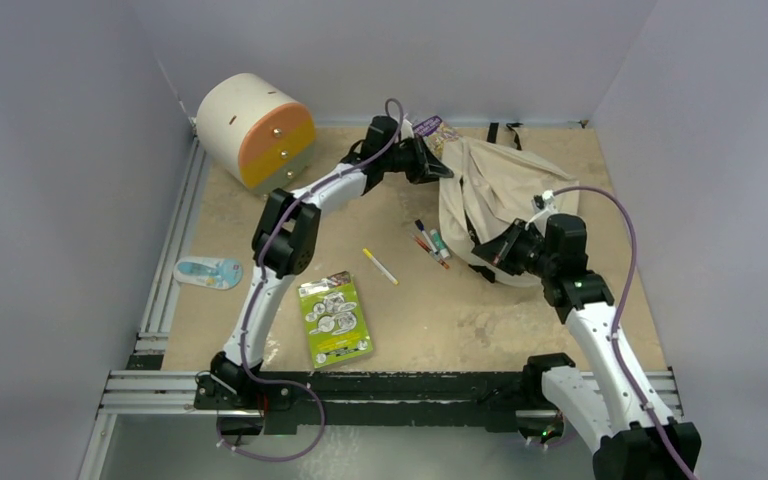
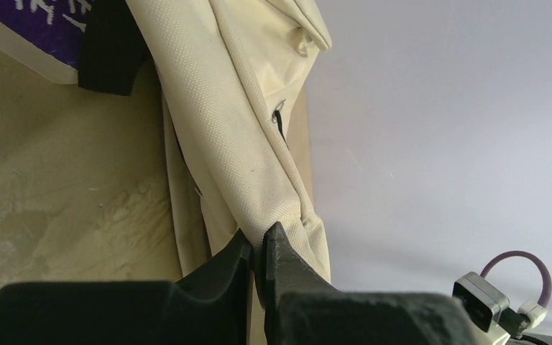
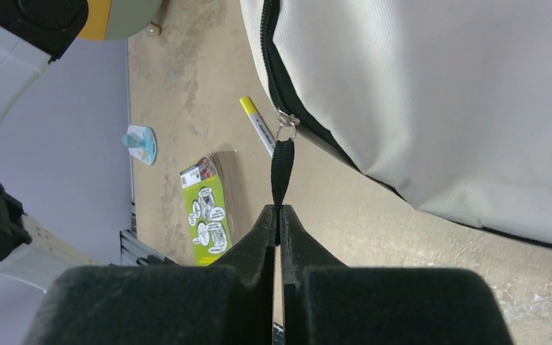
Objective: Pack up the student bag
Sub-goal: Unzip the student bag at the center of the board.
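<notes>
The beige student bag (image 1: 495, 190) lies at the back right of the table. My left gripper (image 1: 444, 166) is shut on a fold of the bag's fabric (image 2: 287, 215) at its far left edge and holds it up. My right gripper (image 1: 480, 253) is shut on the black zipper pull strap (image 3: 281, 172) at the bag's near edge; the strap is taut to the metal ring (image 3: 285, 129) of the slider. The zipper line (image 3: 269, 50) shows dark lining (image 3: 309, 126) beside it.
A yellow-capped marker (image 1: 380, 266), several pens (image 1: 430, 245), a green booklet (image 1: 334, 318) and a light blue item (image 1: 207, 272) lie on the table. A cream cylindrical drawer unit with an orange front (image 1: 256, 128) stands back left. A purple card (image 1: 430, 127) lies behind the bag.
</notes>
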